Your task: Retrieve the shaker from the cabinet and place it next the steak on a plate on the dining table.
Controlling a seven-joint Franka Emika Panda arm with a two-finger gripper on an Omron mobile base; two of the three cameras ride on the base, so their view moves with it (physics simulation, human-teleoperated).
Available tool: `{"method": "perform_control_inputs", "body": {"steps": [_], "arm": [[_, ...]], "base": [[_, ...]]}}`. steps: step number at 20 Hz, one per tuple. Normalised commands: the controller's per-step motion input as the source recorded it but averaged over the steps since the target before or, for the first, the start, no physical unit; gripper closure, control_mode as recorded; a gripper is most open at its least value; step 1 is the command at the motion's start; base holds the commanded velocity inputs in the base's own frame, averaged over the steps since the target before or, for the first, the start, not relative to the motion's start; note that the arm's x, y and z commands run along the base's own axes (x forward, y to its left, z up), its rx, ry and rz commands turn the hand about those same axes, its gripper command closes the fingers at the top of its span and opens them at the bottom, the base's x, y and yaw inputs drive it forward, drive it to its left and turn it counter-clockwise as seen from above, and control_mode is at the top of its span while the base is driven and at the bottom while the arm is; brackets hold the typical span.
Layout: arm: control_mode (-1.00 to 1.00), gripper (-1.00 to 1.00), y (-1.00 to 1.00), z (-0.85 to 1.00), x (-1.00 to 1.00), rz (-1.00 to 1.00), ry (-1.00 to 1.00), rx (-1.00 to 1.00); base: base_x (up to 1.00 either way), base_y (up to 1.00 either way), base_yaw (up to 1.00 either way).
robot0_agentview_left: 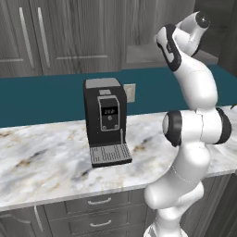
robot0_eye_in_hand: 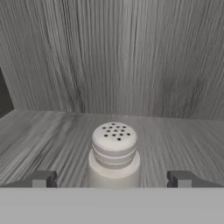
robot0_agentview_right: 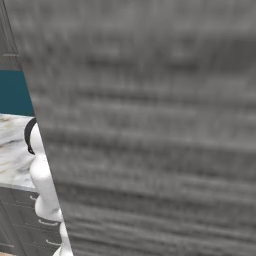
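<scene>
Grey-white shaker (robot0_eye_in_hand: 114, 154) upright on cabinet (robot0_eye_in_hand: 131, 57) shelf, between wide-apart gripper (robot0_eye_in_hand: 112, 179) fingers

The lower body of the shaker (robot0_eye_in_hand: 114, 164) is cut off at the bottom of the hand view, so its base and its contact with the cabinet shelf (robot0_eye_in_hand: 52, 135) cannot be seen. Only the tips of the fingers (robot0_eye_in_hand: 43, 179) are shown. In the right base view, most of the picture is blocked by a blurred wood-grain cabinet door (robot0_agentview_right: 150, 130), behind which the arm (robot0_agentview_right: 42, 185) is largely hidden. In the left base view, the arm's base is cut off at the bottom edge, and the table (robot0_agentview_left: 46, 157) runs off the left edge.
</scene>
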Motion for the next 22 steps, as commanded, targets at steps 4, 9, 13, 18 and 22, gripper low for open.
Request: {"method": "perform_control_inputs", "body": {"steps": [4,9,13,18,22], "arm": [[-1.00,-1.00,-0.05,0.00,0.32,0.02,0.00,0.00],[-1.00,1.00,0.00,-0.02,0.29,0.00,0.00,0.00],[-1.00,1.00,0.00,0.00,0.07,0.00,0.00,0.00],[-1.00,1.00,0.00,-0.01,-0.05,0.00,0.00,0.00],[-1.00,1.00,0.00,0.07,-0.96,0.00,-0.25,0.00]], "base": [[0.00,0.00,0.00],[0.00,0.00,0.00],[0.00,0.00,0.00],[0.00,0.00,0.00],[0.00,0.00,0.00]]}}
